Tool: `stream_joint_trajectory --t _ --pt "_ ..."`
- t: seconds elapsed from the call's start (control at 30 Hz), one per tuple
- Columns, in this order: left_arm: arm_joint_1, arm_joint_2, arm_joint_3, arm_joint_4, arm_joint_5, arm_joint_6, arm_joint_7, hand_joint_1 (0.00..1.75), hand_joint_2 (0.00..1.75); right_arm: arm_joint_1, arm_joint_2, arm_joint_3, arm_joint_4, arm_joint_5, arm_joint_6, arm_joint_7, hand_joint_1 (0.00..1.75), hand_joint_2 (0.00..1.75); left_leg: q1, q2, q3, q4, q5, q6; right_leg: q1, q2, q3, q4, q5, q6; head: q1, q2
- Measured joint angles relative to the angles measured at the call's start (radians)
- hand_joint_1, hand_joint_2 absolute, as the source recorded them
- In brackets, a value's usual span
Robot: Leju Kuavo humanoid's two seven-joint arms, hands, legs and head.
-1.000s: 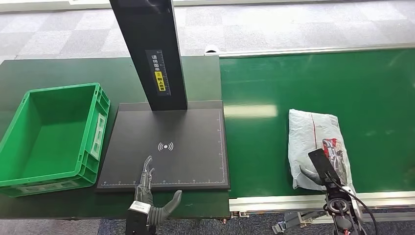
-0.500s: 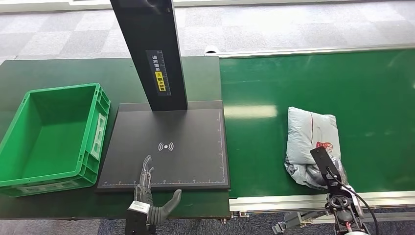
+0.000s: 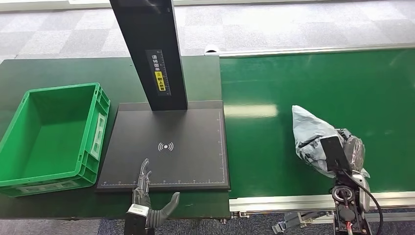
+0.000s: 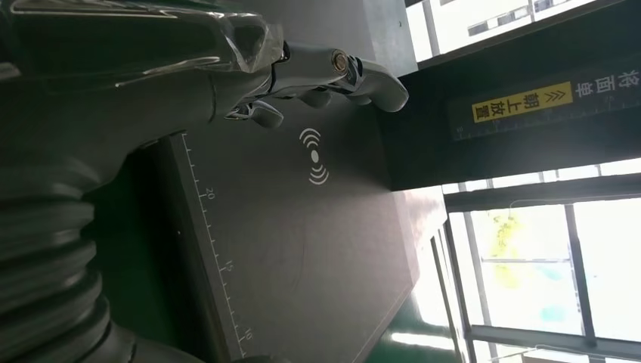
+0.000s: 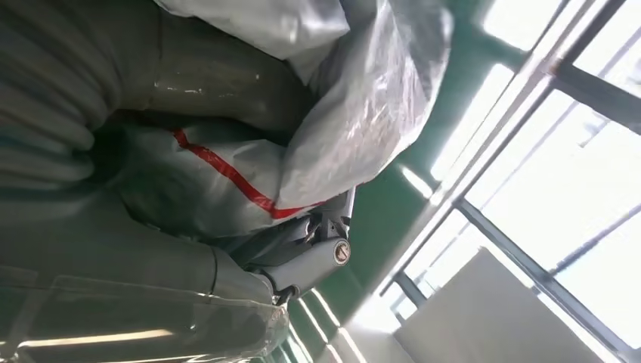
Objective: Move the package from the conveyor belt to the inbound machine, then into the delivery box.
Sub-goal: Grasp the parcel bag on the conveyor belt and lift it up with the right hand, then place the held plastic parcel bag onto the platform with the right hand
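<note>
on green belt (image 3: 274, 122): pkg (image 3: 313, 137) gripped

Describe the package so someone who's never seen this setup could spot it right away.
Look at the bright green conveyor belt right of the black scanning platform. Near its front edge, the right hand grips a crumpled grey plastic mailer, the package. It is the one soft, wrinkled thing here, with red markings.

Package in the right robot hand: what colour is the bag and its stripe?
Grey plastic package with a red stripe, clearest in the right wrist view.
</note>
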Motion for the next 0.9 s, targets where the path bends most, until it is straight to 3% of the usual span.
stream_joint_trajectory --t 0.2,0.37,0.6,0.9 --pt "-0.012 0.000 0.000 0.004 -0.007 -0.030 0.000 0.00 1.75 0.073 0.034 0.104 -0.285 -0.026 0.005 0.021 1.75 1.75 0.000 0.002 0.000 0.000 0.000 0.000 0.000 0.001 0.000 0.000 0.000 0.000 0.000 0.000" --pt "-0.040 -0.004 0.001 0.025 -0.021 -0.066 0.000 0.00 1.75 0.096 0.083 0.229 -0.390 -0.010 0.070 0.029 1.75 1.75 0.000 0.002 0.001 0.000 0.000 0.000 0.001 0.001 0.000 0.000 0.000 0.000 0.000 0.000" --pt "-0.074 -0.021 0.000 0.073 -0.042 -0.097 0.000 0.00 1.75 0.097 0.185 0.388 -0.369 0.001 0.160 -0.001 1.75 1.75 0.001 0.002 0.001 0.000 0.001 0.000 0.001 0.001 0.000 0.000 0.000 0.000 0.000 0.000" --pt "-0.115 -0.051 0.002 0.136 -0.043 -0.106 0.000 0.00 1.75 0.048 0.291 0.576 -0.179 -0.048 0.191 -0.012 1.75 1.75 0.001 0.002 0.000 0.000 0.001 0.000 0.001 0.001 0.000 0.000 0.000 0.000 0.000 0.000"
